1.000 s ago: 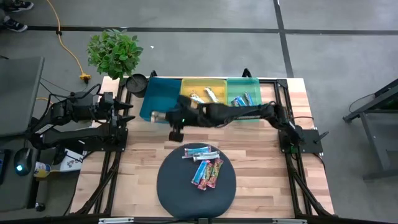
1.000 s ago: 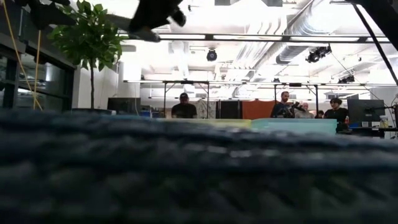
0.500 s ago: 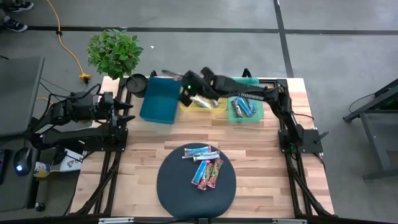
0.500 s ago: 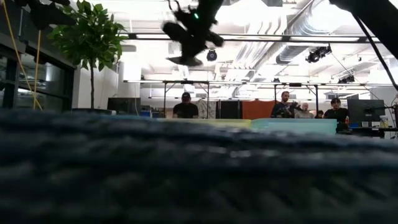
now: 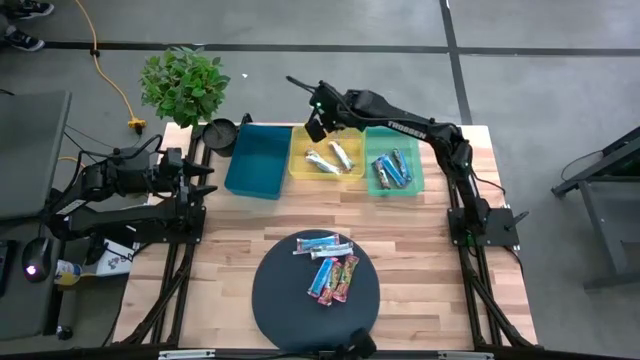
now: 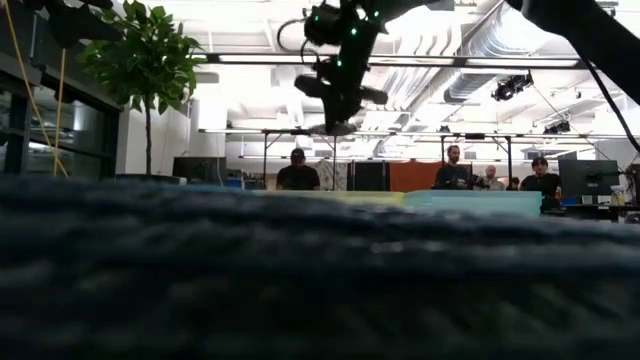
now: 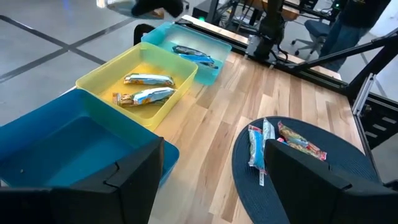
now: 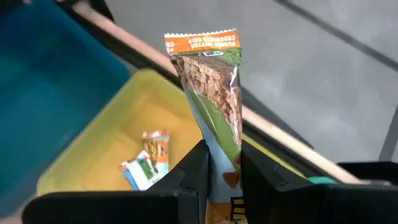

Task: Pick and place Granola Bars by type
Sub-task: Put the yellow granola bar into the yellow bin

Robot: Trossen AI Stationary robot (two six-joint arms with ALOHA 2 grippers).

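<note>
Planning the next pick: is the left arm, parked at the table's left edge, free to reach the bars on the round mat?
Probably yes. The left tool is open and empty, and bare wood lies between it and the bars on the mat. The right tool holds a bar over the yellow bin, well clear.

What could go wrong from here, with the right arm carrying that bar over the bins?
1. The right gripper pinches only the lower end of the granola bar, which stands tall above the fingers; it could slip or swing.
2. The gripper hangs near the yellow bin's far edge, so a release here may miss, falling behind the table.
3. The blue bin sits alongside; drifting sideways could mis-sort the bar.
</note>
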